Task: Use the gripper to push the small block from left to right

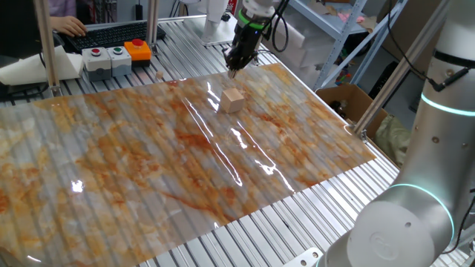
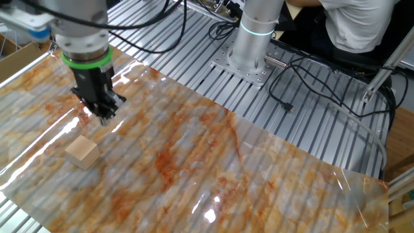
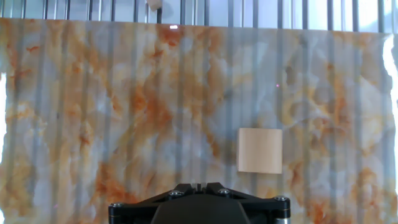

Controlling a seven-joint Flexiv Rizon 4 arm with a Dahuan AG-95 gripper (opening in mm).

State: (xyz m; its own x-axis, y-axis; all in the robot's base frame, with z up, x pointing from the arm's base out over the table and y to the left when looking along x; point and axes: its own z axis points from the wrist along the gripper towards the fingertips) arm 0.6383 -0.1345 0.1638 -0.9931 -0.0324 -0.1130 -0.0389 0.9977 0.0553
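The small block [image 1: 233, 100] is a pale tan wooden cube resting on the marble-patterned sheet [image 1: 148, 163]. My gripper [image 1: 232, 72] hovers higher than the block and to its left, well short of the sheet's far edge, with its black fingers pressed together and holding nothing. In the other fixed view the gripper [image 2: 105, 118] is above and slightly right of the block [image 2: 82, 152], apart from it. In the hand view the block [image 3: 260, 150] lies right of and ahead of the gripper [image 3: 198, 185].
A grey button box [image 1: 104, 59] with an orange button unit [image 1: 138, 49] and a keyboard [image 1: 111, 33] stand at the back left. A cardboard box [image 1: 349, 100] sits off the table at right. A second arm's base [image 2: 255, 32] stands on the slatted table.
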